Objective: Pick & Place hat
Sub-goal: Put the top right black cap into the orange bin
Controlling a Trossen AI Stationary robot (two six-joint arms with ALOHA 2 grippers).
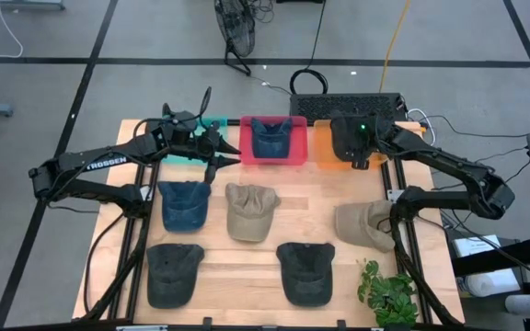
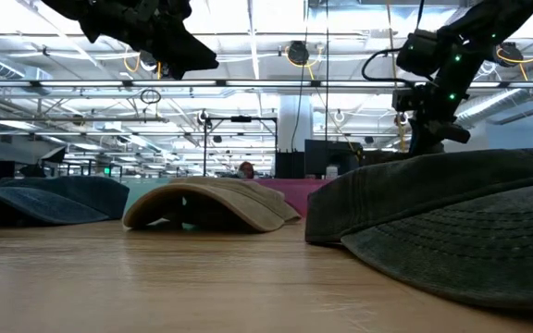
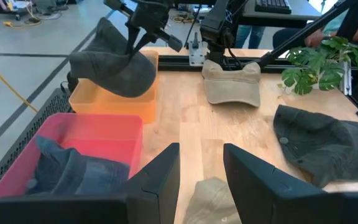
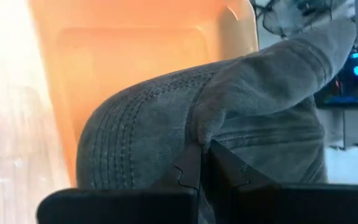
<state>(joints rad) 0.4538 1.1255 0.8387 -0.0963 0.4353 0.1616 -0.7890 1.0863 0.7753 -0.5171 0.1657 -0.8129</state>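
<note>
My right gripper (image 1: 358, 154) is shut on a dark grey hat (image 1: 350, 138) above the orange bin (image 1: 325, 153) at the table's far edge. In the left wrist view that grey hat (image 3: 114, 65) hangs over the orange bin (image 3: 112, 106). The pink bin (image 1: 293, 154) beside it holds a blue denim hat (image 1: 268, 138). My left gripper (image 1: 221, 153) is open and hovers between the teal bin (image 1: 184, 158) and the pink bin, touching nothing; its fingers (image 3: 160, 177) show apart in its wrist view. My right gripper pinches a raised fold of the grey hat's crown (image 4: 211, 124) between its two fingertips (image 4: 188, 165), coming from above. The hat is lifted clear and hangs below the fingers over the orange bin (image 4: 142, 43), its brim (image 3: 98, 37) drooping to one side.
Lying on the table are a blue hat (image 1: 184, 204), a tan hat (image 1: 249, 211), two dark grey hats (image 1: 173, 273) (image 1: 306, 271) and another tan hat (image 1: 366, 223). A green plant (image 1: 389, 292) stands at the near right corner. A vented black box (image 1: 348, 106) sits behind the bins.
</note>
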